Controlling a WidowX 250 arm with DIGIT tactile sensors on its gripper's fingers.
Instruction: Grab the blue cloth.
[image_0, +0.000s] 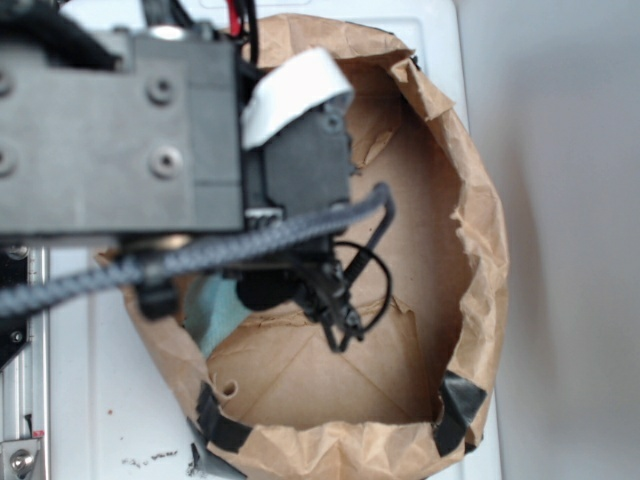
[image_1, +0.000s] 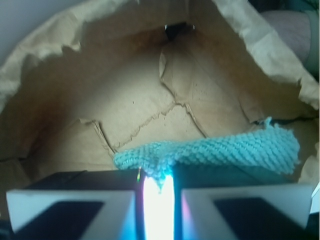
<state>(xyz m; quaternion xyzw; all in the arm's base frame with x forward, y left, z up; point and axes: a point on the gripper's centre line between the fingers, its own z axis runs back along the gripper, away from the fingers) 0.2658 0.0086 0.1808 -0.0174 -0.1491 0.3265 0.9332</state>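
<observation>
One blue cloth (image_1: 220, 150) lies on the floor of the crumpled paper bag (image_1: 60, 55), and we see its near edge drawn into the narrow gap of our gripper (image_1: 159, 192), whose fingers (image_1: 70, 205) are nearly pressed together, pinching it. From outside, our arm (image_0: 120, 140) hides most of the cloth.
</observation>
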